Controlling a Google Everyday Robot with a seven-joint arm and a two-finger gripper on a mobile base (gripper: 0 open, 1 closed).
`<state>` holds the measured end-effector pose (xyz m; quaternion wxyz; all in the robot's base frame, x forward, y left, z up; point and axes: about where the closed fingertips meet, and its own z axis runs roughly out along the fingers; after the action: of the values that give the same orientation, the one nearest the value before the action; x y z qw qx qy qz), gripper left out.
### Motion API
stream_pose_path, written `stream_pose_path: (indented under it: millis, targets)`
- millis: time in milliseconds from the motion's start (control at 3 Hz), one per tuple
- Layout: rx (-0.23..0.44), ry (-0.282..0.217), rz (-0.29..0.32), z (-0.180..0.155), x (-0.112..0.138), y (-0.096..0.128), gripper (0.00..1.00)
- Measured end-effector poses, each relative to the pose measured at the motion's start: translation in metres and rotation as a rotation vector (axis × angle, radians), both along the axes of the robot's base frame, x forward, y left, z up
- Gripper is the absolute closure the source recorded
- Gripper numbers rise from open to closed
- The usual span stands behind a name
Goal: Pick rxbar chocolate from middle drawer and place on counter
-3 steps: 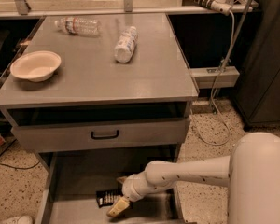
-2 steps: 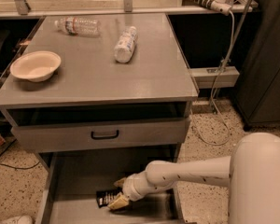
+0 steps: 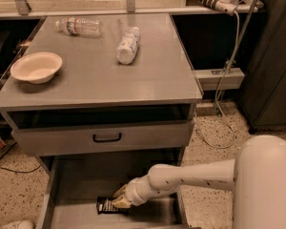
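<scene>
Camera view — end effector part-hides rxbar chocolate in middle drawer.

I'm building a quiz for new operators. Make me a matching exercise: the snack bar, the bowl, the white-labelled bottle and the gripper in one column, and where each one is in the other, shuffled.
Things
1. rxbar chocolate
2. bowl
3. white-labelled bottle
4. gripper

Places
A. lying on its side, mid counter
B. flat on the middle drawer floor
C. upright by the counter's left edge
D. down in the drawer, at the bar's right end

Pairs: 1-B, 2-C, 3-A, 4-D
</scene>
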<state>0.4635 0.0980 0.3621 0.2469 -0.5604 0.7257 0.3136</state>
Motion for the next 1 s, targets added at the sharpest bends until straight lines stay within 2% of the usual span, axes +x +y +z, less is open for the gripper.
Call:
stream_pose_path:
  millis: [333, 1000]
  targets:
    - [0.000, 0.000, 0.000, 0.000, 0.000, 0.000, 1.00]
    - [0.000, -0.022, -0.097, 0.030, 0.011, -0.003, 1.00]
